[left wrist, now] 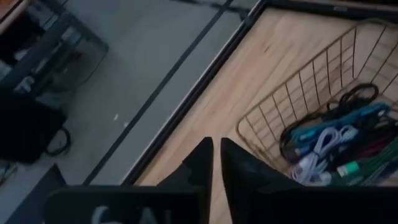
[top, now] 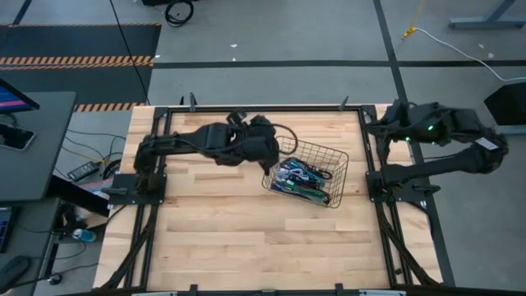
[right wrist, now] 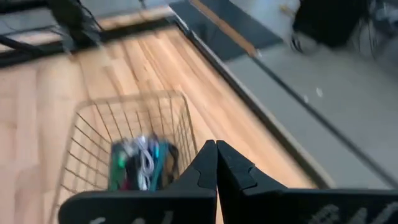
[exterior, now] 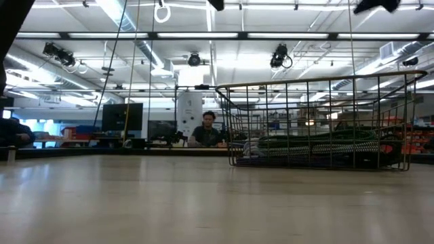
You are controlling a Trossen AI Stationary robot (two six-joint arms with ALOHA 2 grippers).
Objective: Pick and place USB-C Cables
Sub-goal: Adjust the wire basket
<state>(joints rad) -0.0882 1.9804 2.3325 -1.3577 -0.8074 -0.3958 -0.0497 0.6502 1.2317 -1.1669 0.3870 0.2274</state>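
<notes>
Table [top: 246, 222] wood, wire basket [top: 325, 156] right of centre. All USB-C Cables [top: 300, 179] lie bundled inside the basket, none on the bare wood. Left gripper [left wrist: 215, 163] sits at the basket's left rim, jaws nearly together, nothing between them; cables lie just beyond, toward the basket's middle, bundle running roughly along the basket floor. Basket wall stands between. Right gripper [right wrist: 216, 163] moving at the table's right edge, jaws closed, empty, farther off.

No text, label, brand or number could be read anywhere. Pale marks showed on the dark body of the left gripper [left wrist: 216, 163] and of the right gripper [right wrist: 216, 163], but they were cut off and illegible.
</notes>
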